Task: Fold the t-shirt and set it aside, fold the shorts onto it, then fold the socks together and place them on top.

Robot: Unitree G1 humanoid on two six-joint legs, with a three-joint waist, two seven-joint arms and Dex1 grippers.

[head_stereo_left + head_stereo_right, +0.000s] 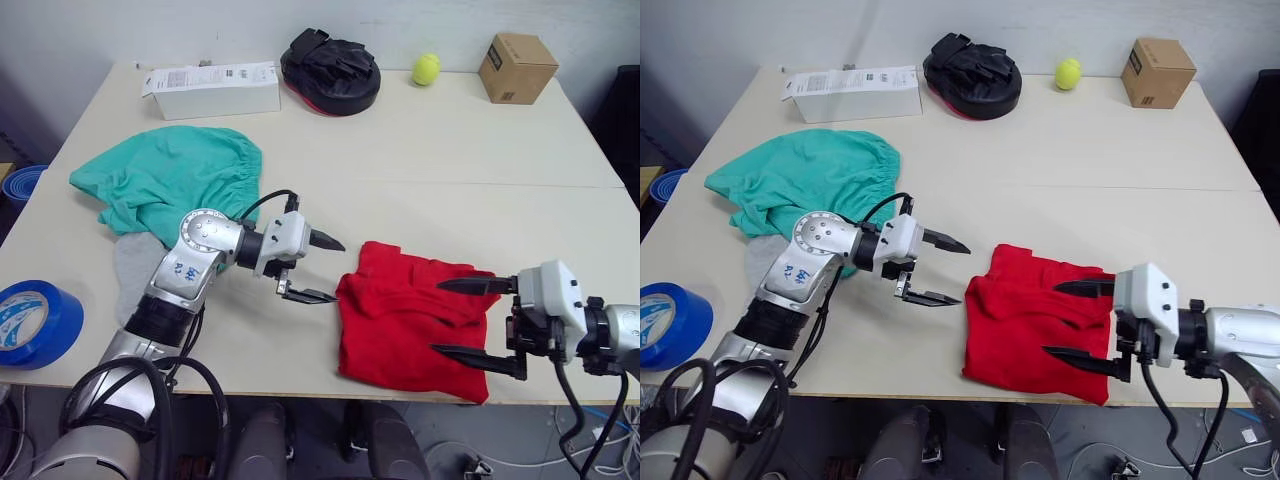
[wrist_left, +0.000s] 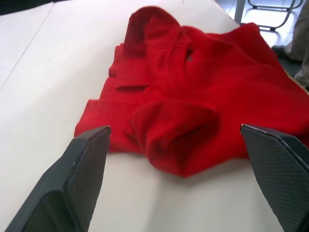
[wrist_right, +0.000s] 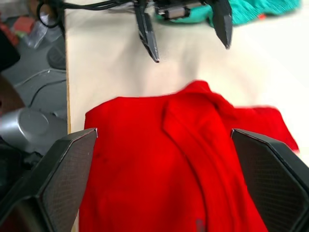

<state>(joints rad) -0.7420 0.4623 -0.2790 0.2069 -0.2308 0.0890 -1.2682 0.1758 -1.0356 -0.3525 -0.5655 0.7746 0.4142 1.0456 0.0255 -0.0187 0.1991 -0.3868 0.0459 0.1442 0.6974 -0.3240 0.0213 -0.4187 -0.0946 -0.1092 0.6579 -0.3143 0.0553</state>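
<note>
A pale cream counter (image 1: 450, 210), crossed by a thin seam running from its left edge to its right, stands against a plain light grey-white wall (image 1: 400, 25). Along its far edge rest a white carton (image 1: 212, 90), a black padded mitt (image 1: 330, 70), a yellow-green ball (image 1: 426, 68) and a small cardboard box (image 1: 516, 67). A blue tape roll (image 1: 30, 322) sits at the near left corner; grey floor (image 1: 440, 440) with loose cables lies below the front edge.

Bare cream counter (image 1: 450, 200) lies open through the middle, between the crumpled red t-shirt (image 1: 410, 320) at the near edge and the far row: white carton (image 1: 215, 90), black padded mitt (image 1: 330, 72), yellow-green ball (image 1: 426, 69), brown cardboard box (image 1: 516, 68). The rumpled teal-green shorts (image 1: 170, 185) crowd the left side, with a blue tape roll (image 1: 35, 322) at the near-left corner.
</note>
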